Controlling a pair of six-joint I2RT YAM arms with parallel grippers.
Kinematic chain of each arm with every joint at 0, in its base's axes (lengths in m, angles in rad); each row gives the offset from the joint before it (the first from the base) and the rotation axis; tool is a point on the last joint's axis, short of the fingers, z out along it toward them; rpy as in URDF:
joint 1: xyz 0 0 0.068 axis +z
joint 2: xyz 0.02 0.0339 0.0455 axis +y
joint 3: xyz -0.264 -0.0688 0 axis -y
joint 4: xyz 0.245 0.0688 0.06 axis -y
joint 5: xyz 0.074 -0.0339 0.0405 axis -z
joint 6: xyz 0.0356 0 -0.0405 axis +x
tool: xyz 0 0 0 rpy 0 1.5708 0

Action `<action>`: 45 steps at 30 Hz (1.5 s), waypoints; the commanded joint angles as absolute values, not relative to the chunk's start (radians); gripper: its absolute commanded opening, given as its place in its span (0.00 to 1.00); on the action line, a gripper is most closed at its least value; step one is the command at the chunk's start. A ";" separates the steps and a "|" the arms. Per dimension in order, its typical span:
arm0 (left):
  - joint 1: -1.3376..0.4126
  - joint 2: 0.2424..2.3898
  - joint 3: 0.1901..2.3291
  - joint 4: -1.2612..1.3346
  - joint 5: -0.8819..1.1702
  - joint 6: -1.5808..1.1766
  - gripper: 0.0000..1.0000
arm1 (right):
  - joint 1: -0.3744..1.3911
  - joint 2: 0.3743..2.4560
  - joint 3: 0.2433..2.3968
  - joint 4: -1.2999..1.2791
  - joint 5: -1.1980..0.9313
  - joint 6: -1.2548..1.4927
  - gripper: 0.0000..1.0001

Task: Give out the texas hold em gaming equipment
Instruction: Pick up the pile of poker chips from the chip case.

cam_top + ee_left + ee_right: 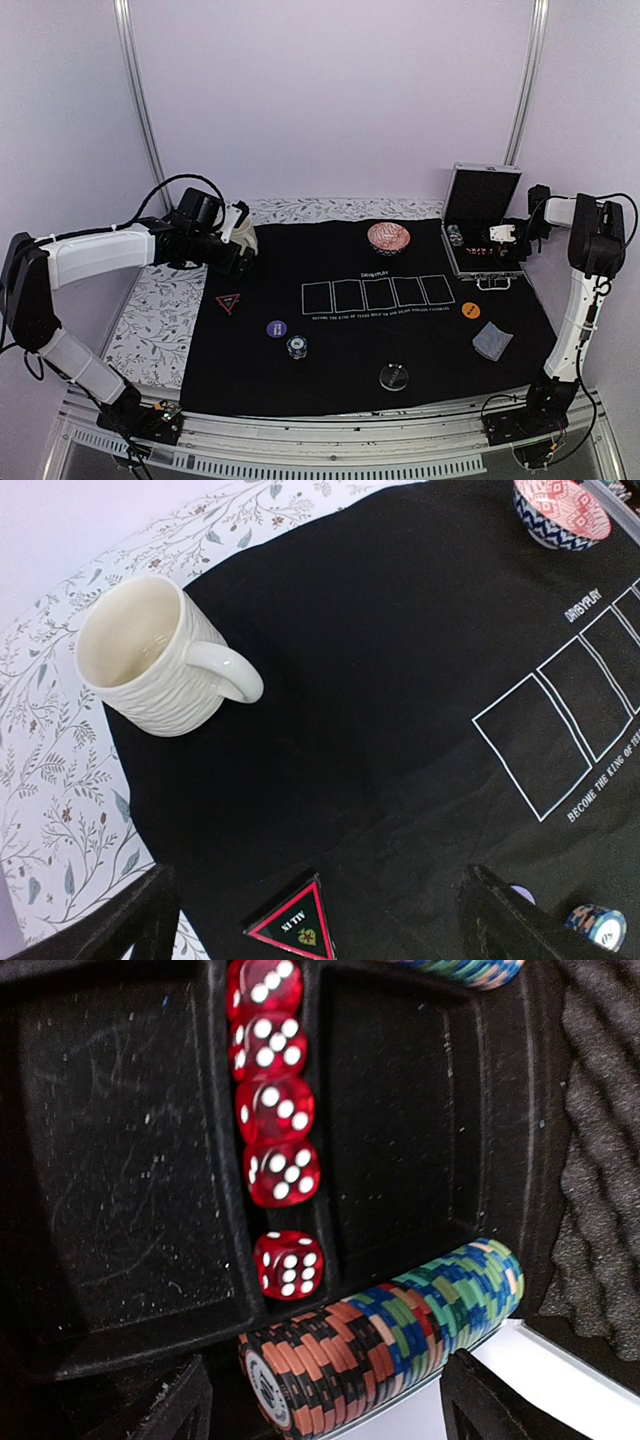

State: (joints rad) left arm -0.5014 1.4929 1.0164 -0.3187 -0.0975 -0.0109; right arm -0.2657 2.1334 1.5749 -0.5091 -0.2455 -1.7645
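A red-edged black triangle point(228, 303), a purple disc point(277, 328), a small striped chip stack point(296, 346), a clear disc point(394, 377), an orange disc point(470, 310) and grey-blue cards point(492, 340) lie on the black mat point(340, 390). My left gripper point(240, 262) hangs open above the mat's left corner. In its wrist view the triangle point(295, 925) sits below and between the wide fingers point(130, 925). My right gripper point(500, 235) is inside the open case point(478, 195). There its open jaws point(330, 1410) stand either side of a lying roll of chips point(390, 1340), beside red dice point(280, 1110).
A cream mug point(160, 660) stands at the mat's far left corner, close to my left gripper. A red patterned bowl point(388, 238) sits at the back middle. Five white card outlines point(378, 294) are printed mid-mat. The case has foam lining point(600, 1160) and black compartments.
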 commanded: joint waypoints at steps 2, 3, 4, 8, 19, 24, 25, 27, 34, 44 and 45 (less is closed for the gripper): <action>-0.486 1.511 1.046 -0.332 -0.104 -0.002 0.98 | -0.264 2.171 1.566 -0.534 -0.187 -1.787 0.78; -0.486 1.511 1.046 -0.333 -0.105 -0.002 0.98 | -0.264 2.172 1.563 -0.543 -0.181 -1.790 0.78; -0.486 1.511 1.045 -0.333 -0.107 -0.002 0.98 | -0.264 2.171 1.557 -0.548 -0.176 -1.793 0.78; -0.486 1.513 1.045 -0.336 -0.105 -0.002 0.98 | -0.265 2.146 1.515 -0.557 -0.155 -1.794 0.76; -0.485 1.511 1.048 -0.344 -0.094 -0.006 0.98 | -0.265 2.079 1.439 -0.538 -0.135 -1.813 0.73; -0.485 1.513 1.049 -0.344 -0.088 -0.008 0.98 | -0.260 2.097 1.444 -0.491 -0.116 -1.825 0.73; -0.485 1.515 1.048 -0.344 -0.088 -0.008 0.98 | -0.259 2.104 1.448 -0.490 -0.114 -1.828 0.74; -0.485 1.519 1.049 -0.344 -0.090 -0.008 0.98 | -0.254 2.116 1.457 -0.489 -0.119 -1.830 0.74; -0.485 1.528 1.050 -0.347 -0.088 -0.009 0.98 | -0.243 2.155 1.474 -0.474 -0.124 -1.811 0.78; -0.485 1.540 1.057 -0.359 -0.082 -0.009 0.98 | -0.240 2.110 1.465 -0.418 -0.141 -1.775 0.81; -0.485 1.540 1.057 -0.360 -0.083 -0.009 0.98 | -0.241 2.102 1.458 -0.415 -0.140 -1.777 0.81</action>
State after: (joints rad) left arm -0.4988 1.5322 1.0298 -0.3397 -0.0937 -0.0109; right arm -0.2432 2.0953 1.4815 -0.4240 -0.1406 -1.7916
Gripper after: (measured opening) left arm 0.981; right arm 0.809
